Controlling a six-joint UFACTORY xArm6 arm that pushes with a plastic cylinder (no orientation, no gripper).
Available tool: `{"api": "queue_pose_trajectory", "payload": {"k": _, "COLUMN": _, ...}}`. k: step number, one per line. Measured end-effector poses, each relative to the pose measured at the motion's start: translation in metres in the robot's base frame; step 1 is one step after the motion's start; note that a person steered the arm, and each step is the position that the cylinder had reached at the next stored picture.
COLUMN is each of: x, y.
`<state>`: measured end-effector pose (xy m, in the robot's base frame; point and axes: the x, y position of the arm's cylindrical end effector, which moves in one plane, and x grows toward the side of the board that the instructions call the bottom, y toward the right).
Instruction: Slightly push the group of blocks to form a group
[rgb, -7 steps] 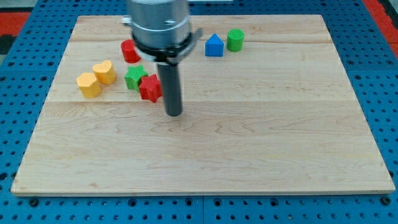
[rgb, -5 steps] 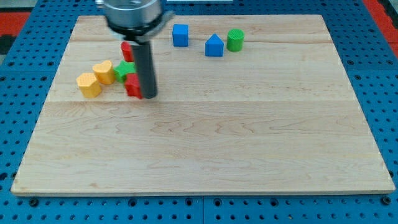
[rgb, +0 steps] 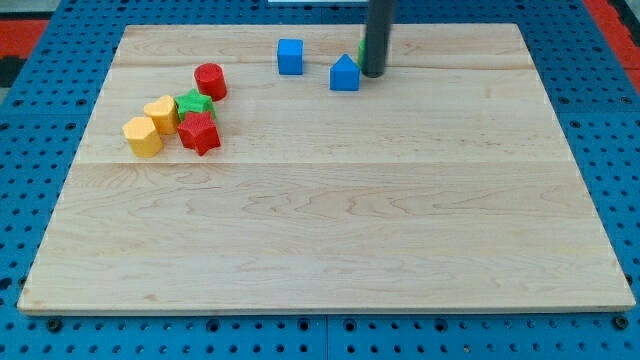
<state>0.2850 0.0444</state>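
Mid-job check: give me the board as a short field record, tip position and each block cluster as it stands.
tip: my tip at the view's top, just right of the blue house-shaped block
hidden: green block mostly behind the rod, shape unclear
top blocks: blue cube left of the house block, apart from it
left cluster: two yellow blocks, green star, red star, packed together
stray: red cylinder just above the cluster, contact unclear
surface: wooden board

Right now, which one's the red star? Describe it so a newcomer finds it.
Look at the wooden board, upper left, where five blocks cluster. The red star sits at the cluster's lower right, touching the green star; the red cylinder stands just above.
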Motion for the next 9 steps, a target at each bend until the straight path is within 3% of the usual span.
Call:
{"api": "queue_pose_trajectory", "payload": {"k": 3, "x": 0.048, "y": -0.160}}
{"api": "queue_pose_trajectory", "payload": {"k": 4, "x": 0.028, "y": -0.140}}
{"api": "queue_pose_trajectory", "payload": {"k": 5, "x": -0.019, "y": -0.166}}
{"api": "queue_pose_trajectory", "payload": {"k": 6, "x": -0.006, "y": -0.205}}
{"api": "queue_pose_trajectory", "payload": {"k": 8, "x": 0.005, "y": -0.195}}
{"api": "queue_pose_trajectory", "payload": {"k": 9, "x": 0.015, "y": -0.123}}
